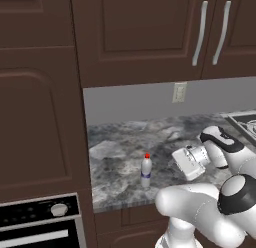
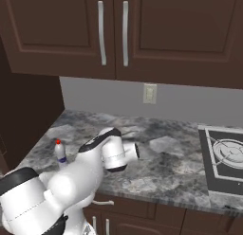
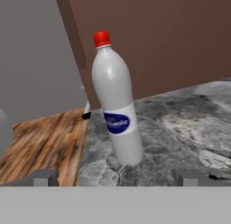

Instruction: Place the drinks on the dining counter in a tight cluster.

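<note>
One drink, a pale bottle (image 1: 146, 172) with a red cap and a blue label, stands upright near the front left corner of a grey marbled wall counter (image 1: 120, 147). From the right base view the bottle (image 2: 60, 153) is at the counter's left end, partly behind my arm. My gripper (image 1: 178, 161) hovers just right of it, pointing at it. Seen from the hand, the bottle (image 3: 116, 101) rises straight ahead between the spread fingertips (image 3: 45, 177), untouched, and the gripper (image 3: 117, 177) is open and empty. The dining counter is out of view.
A cooktop (image 2: 223, 158) is set into the counter's right end. A tall dark cabinet (image 1: 40, 117) walls off the left side, with an oven (image 1: 40, 222) below. Upper cabinets (image 2: 114, 35) hang above, and an outlet (image 2: 150, 93) is on the back wall. Wood floor (image 3: 45, 142) lies past the counter edge.
</note>
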Motion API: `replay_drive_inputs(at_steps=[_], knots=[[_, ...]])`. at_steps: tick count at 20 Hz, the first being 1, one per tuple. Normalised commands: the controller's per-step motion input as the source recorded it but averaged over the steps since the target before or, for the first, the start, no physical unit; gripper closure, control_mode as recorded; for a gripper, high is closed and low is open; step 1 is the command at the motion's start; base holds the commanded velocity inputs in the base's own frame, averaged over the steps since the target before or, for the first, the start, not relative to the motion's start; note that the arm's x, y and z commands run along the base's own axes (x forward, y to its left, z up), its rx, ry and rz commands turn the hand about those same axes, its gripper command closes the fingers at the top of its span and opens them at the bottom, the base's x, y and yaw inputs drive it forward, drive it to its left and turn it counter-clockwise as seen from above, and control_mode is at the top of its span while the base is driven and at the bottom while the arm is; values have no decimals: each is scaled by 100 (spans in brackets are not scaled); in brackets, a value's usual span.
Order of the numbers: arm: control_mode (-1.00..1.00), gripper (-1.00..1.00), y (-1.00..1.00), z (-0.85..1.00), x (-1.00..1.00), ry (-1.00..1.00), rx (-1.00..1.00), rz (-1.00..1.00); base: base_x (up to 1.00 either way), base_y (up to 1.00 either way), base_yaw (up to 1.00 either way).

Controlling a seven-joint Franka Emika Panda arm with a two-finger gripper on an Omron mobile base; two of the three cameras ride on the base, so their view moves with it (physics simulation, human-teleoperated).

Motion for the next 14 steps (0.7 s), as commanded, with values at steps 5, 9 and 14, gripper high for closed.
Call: replay_drive_inputs(at_steps=[5,9,14], knots=[[-100,-100,53,1,2,-1,0,-5,0,0,0],[-100,-100,27,0,22,0,0,-7,0,0,0],[-100,-100,1,0,3,0,0,-1,0,0,0]])
